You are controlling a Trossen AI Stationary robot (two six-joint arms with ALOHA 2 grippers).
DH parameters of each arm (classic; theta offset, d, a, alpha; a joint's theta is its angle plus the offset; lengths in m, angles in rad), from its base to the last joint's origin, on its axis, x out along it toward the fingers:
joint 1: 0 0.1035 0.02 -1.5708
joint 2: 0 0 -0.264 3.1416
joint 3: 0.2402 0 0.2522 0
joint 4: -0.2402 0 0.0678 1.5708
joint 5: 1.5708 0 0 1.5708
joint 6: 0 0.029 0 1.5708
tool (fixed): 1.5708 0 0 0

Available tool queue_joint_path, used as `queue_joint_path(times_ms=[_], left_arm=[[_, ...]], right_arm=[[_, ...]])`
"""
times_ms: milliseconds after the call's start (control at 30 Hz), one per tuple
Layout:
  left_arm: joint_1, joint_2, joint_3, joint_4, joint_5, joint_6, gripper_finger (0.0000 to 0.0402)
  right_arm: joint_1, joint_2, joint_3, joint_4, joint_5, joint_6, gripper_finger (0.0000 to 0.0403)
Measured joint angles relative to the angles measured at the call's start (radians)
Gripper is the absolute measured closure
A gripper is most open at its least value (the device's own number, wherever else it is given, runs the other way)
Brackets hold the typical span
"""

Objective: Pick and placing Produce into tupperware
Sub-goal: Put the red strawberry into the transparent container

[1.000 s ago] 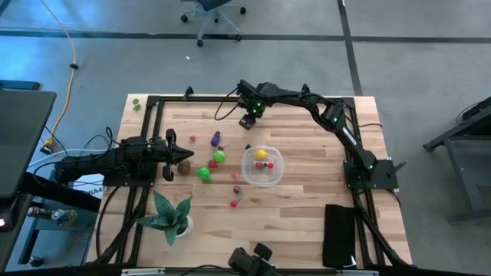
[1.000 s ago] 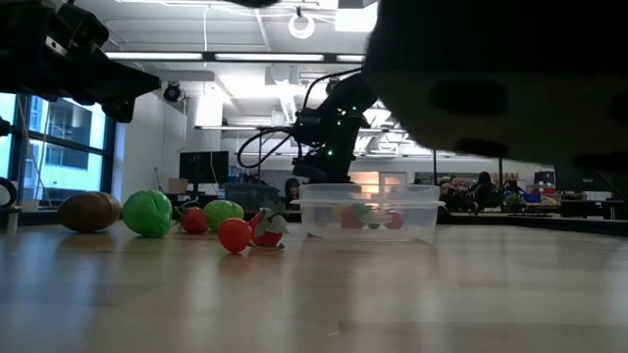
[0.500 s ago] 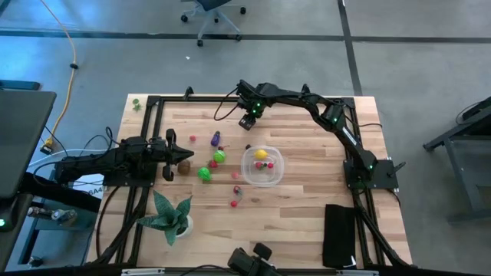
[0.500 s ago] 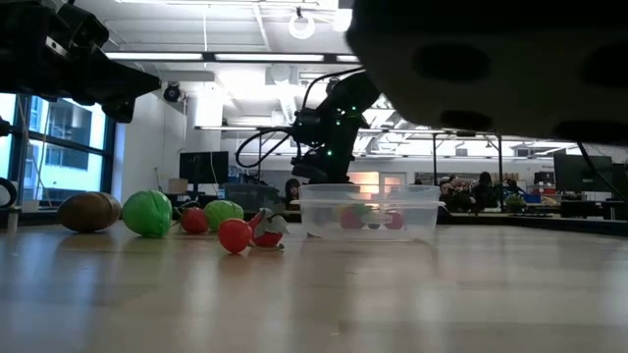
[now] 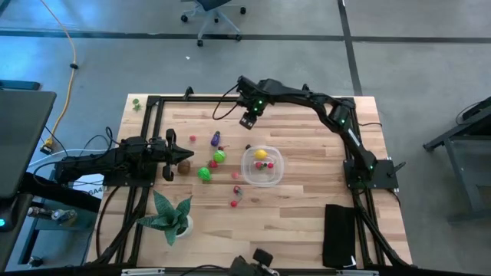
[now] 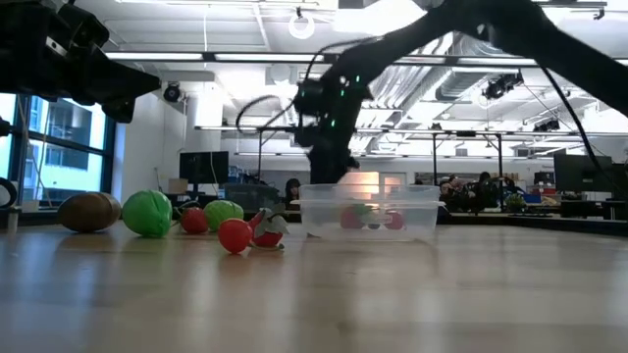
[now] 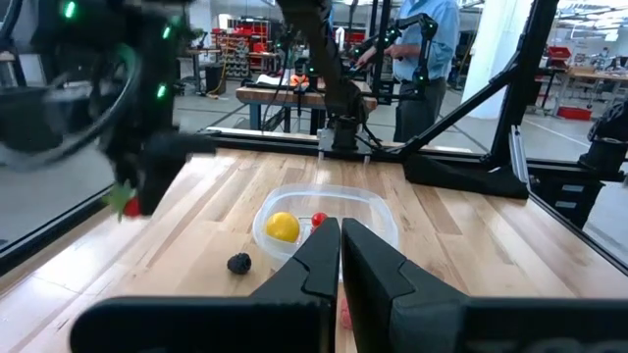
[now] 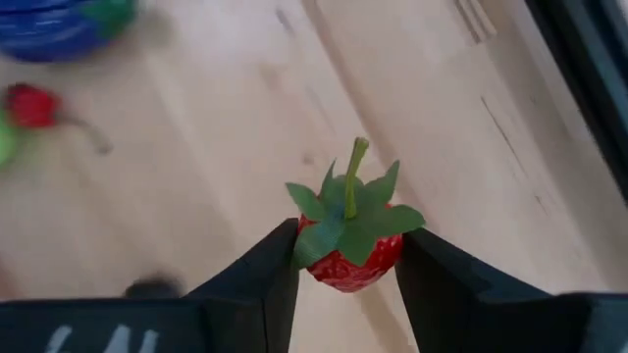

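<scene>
High view: left gripper (image 5: 170, 156) at mid-left, fingers together, holding nothing, beside the brown produce (image 5: 185, 165). Green and red pieces are scattered centre. Right gripper (image 5: 247, 121) at upper centre, clamped on a strawberry (image 8: 349, 241), above-left of the tupperware (image 5: 262, 166), which holds a yellow piece (image 5: 261, 154).

Both arms matte black, slim jointed links. Right arm (image 5: 337, 123): green status LEDs at the joints, loose black cable looping by its tool (image 5: 247, 120). Left arm (image 5: 115, 162): bulkier, cable bundle at the base. Left tool (image 7: 339, 250) fingers: dark wedges, probably plastic.
</scene>
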Motion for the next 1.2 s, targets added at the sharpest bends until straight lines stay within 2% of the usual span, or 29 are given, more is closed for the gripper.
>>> queue_joint_path(times_ms=[200,267,433,567,767,967,1200], left_arm=[[0.0,0.0,0.0,0.0,0.0,0.0,0.0396],[0.0,0.0,0.0,0.0,0.0,0.0,0.0396],[0.0,0.0,0.0,0.0,0.0,0.0,0.0396],[0.0,0.0,0.0,0.0,0.0,0.0,0.0396],[0.0,0.0,0.0,0.0,0.0,0.0,0.0396],[0.0,0.0,0.0,0.0,0.0,0.0,0.0396],[0.0,0.0,0.0,0.0,0.0,0.0,0.0396]], right_arm=[[0.079,-0.119,0.0,-0.207,0.025,-0.001,0.0264],[0.121,-0.141,0.0,-0.282,0.067,0.009,0.0264],[0.245,-0.166,-0.001,-0.384,0.085,0.061,0.0264],[0.343,-0.167,-0.036,-0.401,0.086,0.11,0.0264],[0.438,-0.168,-0.173,-0.379,0.089,0.174,0.0264],[0.463,-0.168,-0.28,-0.267,0.068,0.188,0.0264],[0.451,-0.168,-0.379,-0.226,0.042,0.191,0.0263]])
